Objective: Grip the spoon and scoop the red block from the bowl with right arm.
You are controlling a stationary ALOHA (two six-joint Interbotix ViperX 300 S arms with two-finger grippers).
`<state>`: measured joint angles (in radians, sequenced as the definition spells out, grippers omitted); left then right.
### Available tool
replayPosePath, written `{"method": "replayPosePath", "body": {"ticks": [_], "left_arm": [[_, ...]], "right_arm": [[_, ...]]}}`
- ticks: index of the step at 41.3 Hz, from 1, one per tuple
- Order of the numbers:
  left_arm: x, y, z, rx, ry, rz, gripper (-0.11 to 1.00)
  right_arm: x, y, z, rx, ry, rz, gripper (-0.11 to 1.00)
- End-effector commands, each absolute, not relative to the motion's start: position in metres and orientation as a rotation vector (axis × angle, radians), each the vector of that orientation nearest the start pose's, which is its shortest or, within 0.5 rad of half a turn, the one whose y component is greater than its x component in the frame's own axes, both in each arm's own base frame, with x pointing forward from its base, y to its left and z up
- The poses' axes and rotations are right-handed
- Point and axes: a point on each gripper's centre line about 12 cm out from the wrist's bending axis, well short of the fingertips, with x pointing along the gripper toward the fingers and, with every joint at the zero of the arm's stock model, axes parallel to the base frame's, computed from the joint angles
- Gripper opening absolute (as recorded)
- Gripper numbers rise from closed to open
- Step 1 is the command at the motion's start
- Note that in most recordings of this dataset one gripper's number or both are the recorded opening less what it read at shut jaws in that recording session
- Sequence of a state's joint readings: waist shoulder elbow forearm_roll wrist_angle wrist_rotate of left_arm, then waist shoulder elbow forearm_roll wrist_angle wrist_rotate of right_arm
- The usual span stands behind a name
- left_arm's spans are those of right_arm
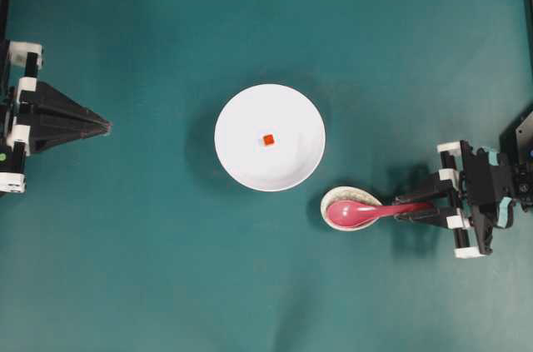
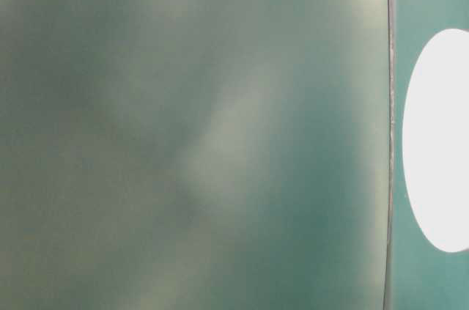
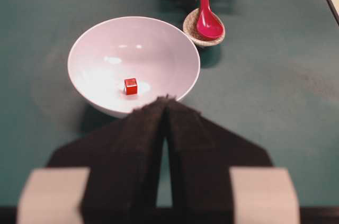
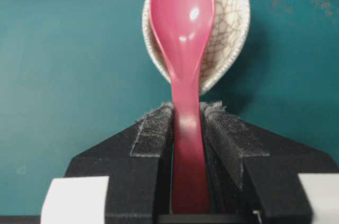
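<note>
The white bowl [image 1: 270, 137] stands mid-table with the tiny red block [image 1: 268, 140] at its centre; both also show in the left wrist view, the bowl [image 3: 100, 49] and the block [image 3: 130, 86]. The pink-red spoon [image 1: 360, 213] lies with its scoop in the speckled beige spoon rest [image 1: 336, 199]. My right gripper [image 1: 415, 210] is shut on the spoon's handle [image 4: 186, 144], a pad pressing each side. My left gripper [image 1: 105, 126] is shut and empty at the far left, pointing toward the bowl.
The teal table cover [image 1: 166, 269] lies under everything. The table-level view is blurred and shows only part of the white bowl [image 2: 440, 141] at its right edge. The spoon rest [image 4: 228, 23] sits just right of the bowl.
</note>
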<state>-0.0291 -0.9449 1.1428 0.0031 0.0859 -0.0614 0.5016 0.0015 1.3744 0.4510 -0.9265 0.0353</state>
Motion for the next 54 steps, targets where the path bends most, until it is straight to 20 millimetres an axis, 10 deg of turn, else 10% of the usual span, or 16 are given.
{"method": "replayPosePath", "body": {"ticks": [1,30,54], "left_arm": [[0.203,-0.007,0.270,-0.052,0.254,-0.026,-0.01],[0.203,-0.007,0.270,-0.049,0.255,-0.026,-0.01],[0.203,-0.006,0.270,-0.039,0.257,-0.026,-0.01]], "right_arm": [[0.212,0.070,0.086,0.112,0.438,0.076,0.24],[0.219,0.053,0.118,0.208,0.394,0.017,0.24],[0.232,0.025,0.217,0.197,0.478,0.061,0.24]]}}
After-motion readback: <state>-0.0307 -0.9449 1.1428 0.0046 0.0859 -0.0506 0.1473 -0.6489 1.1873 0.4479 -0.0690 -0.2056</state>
